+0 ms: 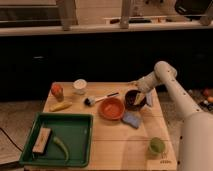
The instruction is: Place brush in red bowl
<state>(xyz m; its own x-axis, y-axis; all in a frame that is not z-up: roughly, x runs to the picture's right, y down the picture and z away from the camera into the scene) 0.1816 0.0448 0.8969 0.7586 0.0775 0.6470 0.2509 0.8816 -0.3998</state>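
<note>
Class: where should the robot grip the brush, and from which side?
Take the brush by its thin handle, mid-length, from above: it lies flat on the table, just behind the red bowl. The pincer is over the dark bowl.

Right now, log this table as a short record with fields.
brush: flat on the table, behind and left of the red bowl, not in it
red bowl: mid-table, empty
tool: at the dark bowl on the right, apart from the brush
green tray: front left, two items inside
others: blue sponge, green cup, white cup
</note>
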